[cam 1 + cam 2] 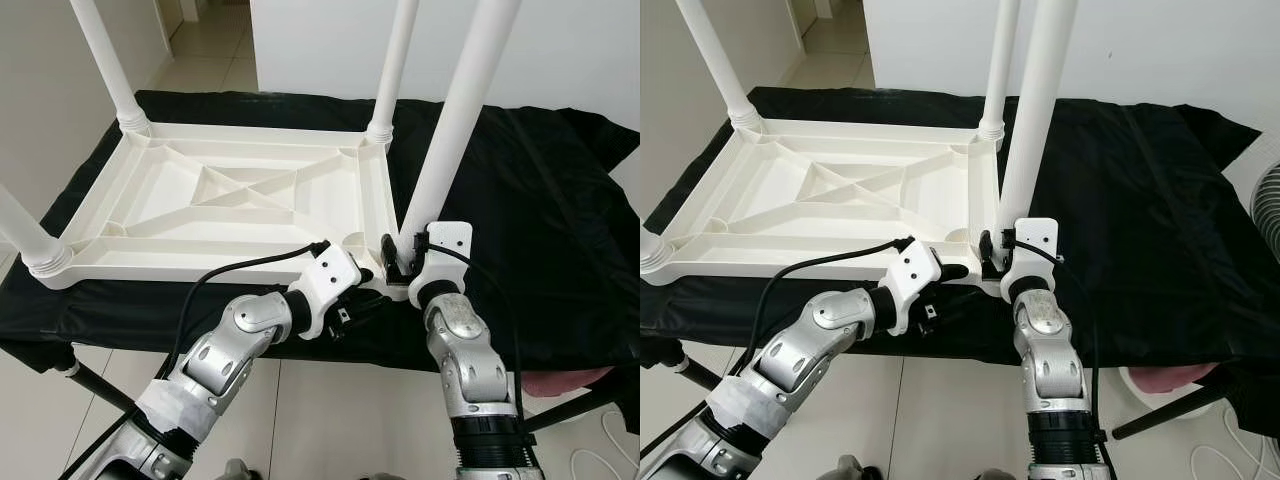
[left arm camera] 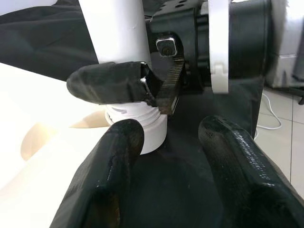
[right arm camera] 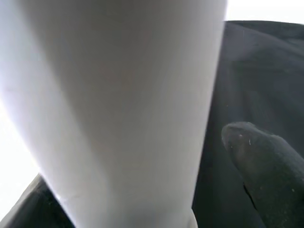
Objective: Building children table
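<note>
The leg (image 1: 455, 120) is low between the right gripper's open fingers; left gripper (image 1: 352, 306) jaws apart; cross-threading is risked if tilted.

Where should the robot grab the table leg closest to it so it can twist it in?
Probably low on the leg, just above its threaded base, coming from the robot's own side. The leg is a smooth round tube standing upright, so two fingers can pinch it across. The right gripper is already there, and the left gripper is beside the corner of the upside-down table.
</note>
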You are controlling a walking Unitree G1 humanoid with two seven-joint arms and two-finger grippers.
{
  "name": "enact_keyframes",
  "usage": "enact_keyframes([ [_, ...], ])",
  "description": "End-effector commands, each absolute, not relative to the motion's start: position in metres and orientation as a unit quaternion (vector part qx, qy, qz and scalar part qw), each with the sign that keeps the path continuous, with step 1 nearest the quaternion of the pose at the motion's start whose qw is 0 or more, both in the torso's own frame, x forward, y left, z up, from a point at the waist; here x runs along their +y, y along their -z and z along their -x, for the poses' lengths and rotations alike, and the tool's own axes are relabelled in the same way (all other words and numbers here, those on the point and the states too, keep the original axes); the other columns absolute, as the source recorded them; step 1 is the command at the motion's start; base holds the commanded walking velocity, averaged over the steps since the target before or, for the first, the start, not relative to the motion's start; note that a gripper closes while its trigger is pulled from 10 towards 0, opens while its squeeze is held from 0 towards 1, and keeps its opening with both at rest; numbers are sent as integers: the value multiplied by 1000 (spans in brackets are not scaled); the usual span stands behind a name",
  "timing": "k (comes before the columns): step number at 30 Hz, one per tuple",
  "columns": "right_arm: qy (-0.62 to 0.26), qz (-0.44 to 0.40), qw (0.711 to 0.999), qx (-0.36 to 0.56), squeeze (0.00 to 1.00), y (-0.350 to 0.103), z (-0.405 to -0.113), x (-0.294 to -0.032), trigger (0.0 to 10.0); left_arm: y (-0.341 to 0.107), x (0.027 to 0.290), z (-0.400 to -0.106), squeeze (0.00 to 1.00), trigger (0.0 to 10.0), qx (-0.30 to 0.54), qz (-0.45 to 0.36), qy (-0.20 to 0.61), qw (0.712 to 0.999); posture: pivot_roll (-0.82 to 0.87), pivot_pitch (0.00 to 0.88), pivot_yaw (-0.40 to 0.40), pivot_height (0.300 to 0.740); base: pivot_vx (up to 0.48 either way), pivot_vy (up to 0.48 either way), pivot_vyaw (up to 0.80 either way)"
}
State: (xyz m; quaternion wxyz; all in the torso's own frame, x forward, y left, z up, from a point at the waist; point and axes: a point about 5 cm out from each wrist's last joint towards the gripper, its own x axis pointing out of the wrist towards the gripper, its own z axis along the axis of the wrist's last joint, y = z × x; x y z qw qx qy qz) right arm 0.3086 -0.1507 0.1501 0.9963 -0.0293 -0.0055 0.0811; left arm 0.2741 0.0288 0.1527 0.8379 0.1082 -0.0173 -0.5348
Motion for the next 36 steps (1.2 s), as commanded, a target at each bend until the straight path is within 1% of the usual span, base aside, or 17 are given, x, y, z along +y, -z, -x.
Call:
enact_keyframes([
  [1,-140,40,989,-6,0,-148,-312,-150,10000,-150,27,-271,0,10000,-11,-114,573,811,-144,22,23,740,0,0,0],
  [2,-140,40,989,-6,0,-148,-312,-150,10000,-150,27,-271,0,10000,-11,-114,573,811,-144,22,23,740,0,0,0],
  [4,-185,66,980,-10,0,-150,-313,-153,10000,-150,27,-271,0,10000,-11,-115,573,812,-144,22,23,740,0,0,0],
  [6,-185,66,980,-10,0,-150,-313,-153,10000,-150,27,-271,0,10000,-11,-115,573,812,-144,22,23,740,0,0,0],
  [7,-207,85,974,-16,0,-151,-315,-155,10000,-150,28,-272,0,10000,-11,-115,573,812,-147,24,29,740,0,0,0],
  [9,-207,85,974,-16,0,-151,-315,-155,10000,-150,28,-272,0,10000,-11,-115,573,812,-147,24,29,740,0,0,0],
  [10,-232,94,968,-14,0,-152,-317,-157,10000,-151,28,-273,0,10000,-11,-115,573,812,-147,27,33,740,0,0,0],
  [11,-232,94,968,-14,0,-152,-317,-157,10000,-151,28,-273,0,10000,-11,-115,573,812,-147,27,33,740,0,0,0],
  [14,-304,117,945,-12,0,-153,-325,-163,10000,-152,29,-274,0,10000,-12,-116,571,813,-143,29,36,740,0,0,0],
  [16,-323,117,939,-9,0,-153,-326,-163,10000,-152,29,-274,0,10000,-12,-117,571,813,-143,29,36,740,0,0,0],
  [27,-363,107,926,1,0,-150,-333,-163,10000,-153,30,-274,0,10000,-11,-118,570,813,-136,31,41,740,0,0,0],
  [28,-374,103,922,5,0,-149,-335,-164,6392,-153,31,-274,0,10000,-10,-118,569,814,-136,31,41,740,0,0,0],
  [30,-374,103,922,5,0,-149,-335,-164,6392,-153,31,-274,0,10000,-10,-118,569,814,-136,31,41,740,0,0,0],
  [31,-384,101,918,10,0,-147,-336,-164,784,-153,31,-274,0,10000,-10,-118,569,814,-136,31,41,740,0,0,0],
  [32,-384,101,918,10,0,-147,-336,-164,784,-153,31,-274,0,10000,-10,-118,569,814,-136,31,41,740,0,0,0],
  [33,-391,97,915,15,0,-144,-336,-165,0,-153,32,-274,0,10000,-10,-117,568,815,-136,31,41,740,0,0,0],
  [36,-403,93,911,18,0,-140,-337,-168,0,-152,32,-273,0,10000,-9,-117,567,816,-121,37,40,740,0,0,0],
])
